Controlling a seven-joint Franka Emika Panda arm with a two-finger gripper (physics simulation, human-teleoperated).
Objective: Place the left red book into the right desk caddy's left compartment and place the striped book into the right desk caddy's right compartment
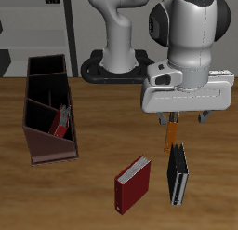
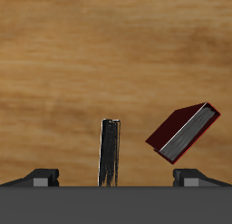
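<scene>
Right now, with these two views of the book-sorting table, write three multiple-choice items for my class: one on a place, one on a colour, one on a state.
1. Where is the slim dark-red book?
A. Inside the desk caddy
B. Flat on the table beside the striped book
C. Between the gripper's fingers

2. What colour is the desk caddy?
A. Blue
B. Dark maroon-brown
C. Yellow

3. How is the gripper?
A. Shut on the striped book
B. Shut on nothing
C. Open, holding nothing

Key: 1 A, since the slim dark-red book stands within the walls of the desk caddy. 2 B, since the caddy's walls render dark maroon-brown. 3 C, since the wrist view shows the fingertips of the gripper far apart, with the striped book on the table below them.
</scene>
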